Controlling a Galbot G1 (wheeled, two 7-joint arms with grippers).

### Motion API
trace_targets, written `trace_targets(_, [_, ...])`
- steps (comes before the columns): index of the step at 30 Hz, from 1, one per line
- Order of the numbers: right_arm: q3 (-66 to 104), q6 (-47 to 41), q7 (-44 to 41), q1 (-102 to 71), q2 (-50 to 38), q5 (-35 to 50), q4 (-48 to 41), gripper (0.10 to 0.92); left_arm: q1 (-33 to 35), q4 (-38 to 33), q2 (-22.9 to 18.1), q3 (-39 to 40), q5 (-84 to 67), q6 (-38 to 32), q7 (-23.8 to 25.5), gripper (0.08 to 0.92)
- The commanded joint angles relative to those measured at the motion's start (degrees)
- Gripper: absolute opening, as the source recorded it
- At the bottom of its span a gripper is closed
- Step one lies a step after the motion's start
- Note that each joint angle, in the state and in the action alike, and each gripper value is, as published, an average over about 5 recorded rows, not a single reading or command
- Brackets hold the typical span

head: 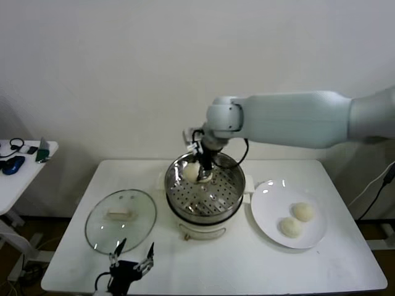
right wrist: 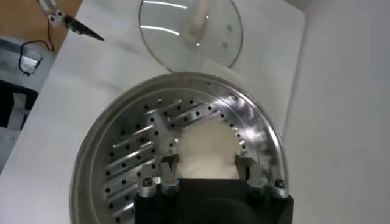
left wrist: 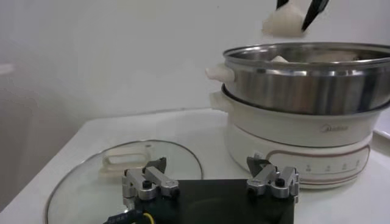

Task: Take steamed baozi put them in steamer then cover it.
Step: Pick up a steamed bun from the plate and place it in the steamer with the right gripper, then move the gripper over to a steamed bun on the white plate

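Note:
The steamer (head: 213,200) stands mid-table on its white base (left wrist: 304,143). My right gripper (head: 201,165) is shut on a baozi (head: 191,171) and holds it just above the steamer's back left part. In the right wrist view the baozi (right wrist: 207,149) sits between the fingers (right wrist: 169,169) over the perforated floor (right wrist: 134,158). The left wrist view shows it above the rim (left wrist: 283,21), with a cream shape (left wrist: 280,59) peeking over the rim inside. Two baozi (head: 302,211) (head: 291,227) lie on the white plate (head: 271,197). The cover (head: 120,216) lies flat left of the steamer. My left gripper (head: 131,253) is open near the front edge.
The plate is right of the steamer. The cover's cream handle (left wrist: 125,161) is just beyond my left gripper (left wrist: 207,165). A small side table (head: 24,166) with dark items stands far left. A wall is close behind the table.

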Motion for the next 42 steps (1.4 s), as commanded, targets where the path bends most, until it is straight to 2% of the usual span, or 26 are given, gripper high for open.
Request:
trace_targets(1, [1.4, -2.5, 3.1, -8.8, 4.2, -2.3, -3.3, 0.645, -0.2, 0.4, 0.0, 0.0, 0.0, 0.0, 0.0, 0.823])
trace_targets(11, [1.6, -3.0, 5.1, -11.3, 4.6, -4.6, -6.2, 0.648, -0.1, 0.5, 0.0, 0.3, 0.2, -0.2, 0.1, 0.823])
trace_targets(13, [1.8, -2.9, 5.3, -11.3, 4.4, -4.6, -6.2, 0.671, 0.0, 0.5, 0.0, 0.4, 0.3, -0.3, 0.0, 0.823])
trace_targets(17, [2.7, -1.8, 4.7, -9.2, 2.8, -4.0, -4.5, 0.766, 0.3, 0.1, 0.0, 0.5, 0.3, -0.4, 0.0, 0.823])
trace_targets(21, [-1.1, 4.1, -0.7, 0.7, -0.7, -1.0, -2.7, 0.818, 0.6, -0.3, 0.1, 0.5, 0.5, -0.3, 0.1, 0.823])
trace_targets(26, [-8.0, 11.6, -11.8, 13.7, -9.6, 2.1, -1.5, 0.822, 1.0, -1.0, 0.2, 0.5, 0.7, -0.3, 0.1, 0.823])
trace_targets(30, [-14.6, 14.2, -16.8, 20.0, -19.2, 0.0, 2.8, 0.823, 0.9, -1.0, 0.3, 0.5, 0.6, -0.3, 0.1, 0.823])
trace_targets(36, [-25.2, 16.5, -17.2, 21.1, -33.9, -11.6, 8.8, 0.823, 0.2, -0.8, 0.3, 0.6, 0.5, 0.0, 0.1, 0.823])
trace_targets(42, [-23.6, 15.4, -13.9, 11.3, -41.2, -19.4, 10.8, 0.823, -0.2, -0.9, -0.2, 0.5, 0.5, 0.3, 0.3, 0.823])
